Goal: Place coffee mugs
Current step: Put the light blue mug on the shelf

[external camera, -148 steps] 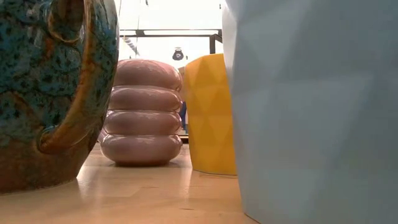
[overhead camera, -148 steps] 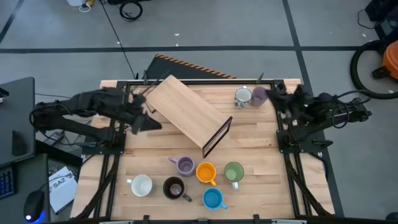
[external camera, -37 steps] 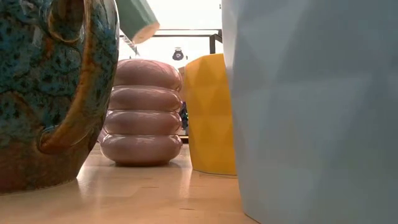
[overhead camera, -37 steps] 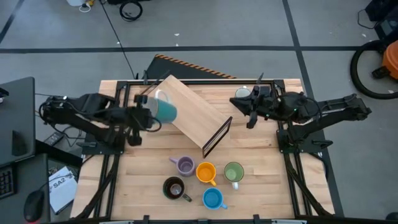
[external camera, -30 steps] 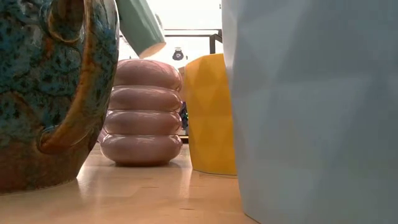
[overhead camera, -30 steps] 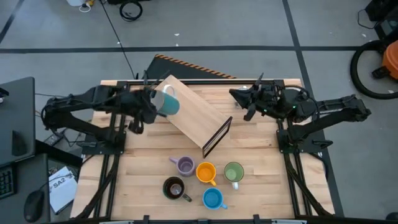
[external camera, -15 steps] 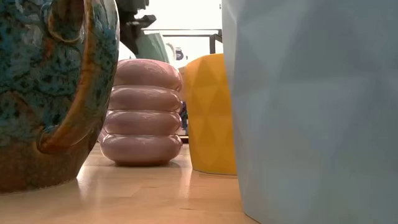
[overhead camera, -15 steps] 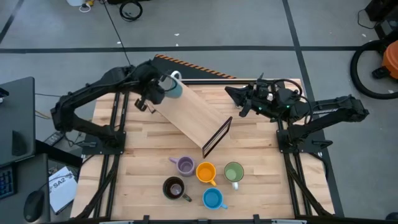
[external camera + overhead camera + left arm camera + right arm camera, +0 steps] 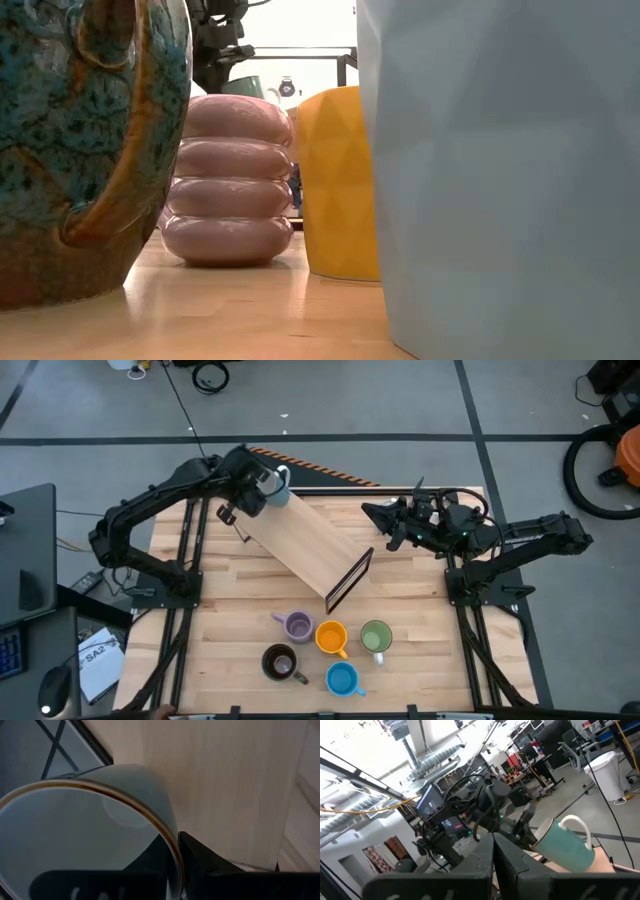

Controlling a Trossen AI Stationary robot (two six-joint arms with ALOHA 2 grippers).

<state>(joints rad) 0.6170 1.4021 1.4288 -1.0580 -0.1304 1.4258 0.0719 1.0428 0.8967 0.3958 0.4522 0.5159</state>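
My left gripper (image 9: 262, 488) reaches to the table's far edge. It is shut on a teal mug (image 9: 275, 490) with a white inside and handle, over the far upper end of the slanted wooden board (image 9: 310, 545). In the low view this mug (image 9: 245, 88) shows small behind the others. Lilac (image 9: 297, 625), orange (image 9: 331, 637), green (image 9: 376, 636), dark brown (image 9: 280, 661) and blue (image 9: 342, 678) mugs stand upright at the near middle. My right gripper (image 9: 372, 515) is shut and empty right of the board. The other white and lilac mugs are hidden. My left gripper holds the teal mug by its rim wall (image 9: 172, 845), with one finger (image 9: 100, 885) inside the mouth and the other finger (image 9: 210, 865) outside. The mug lies tilted on its side, its mouth toward the arm. Whether it touches the board, I cannot tell.
The board leans on a dark frame (image 9: 350, 580) and spans the table's middle diagonally. In the low view the dark brown (image 9: 90, 150), lilac (image 9: 228, 180), orange (image 9: 340, 180) and a pale mug (image 9: 500, 180) fill the foreground. Bare wood lies at the near left (image 9: 210, 630) and right (image 9: 440, 630).
My left gripper has carried the teal mug from the table's near left toward the table's far edge, to the board's upper far end. The mug's handle now points toward the far edge. My right arm has moved left, toward the board.
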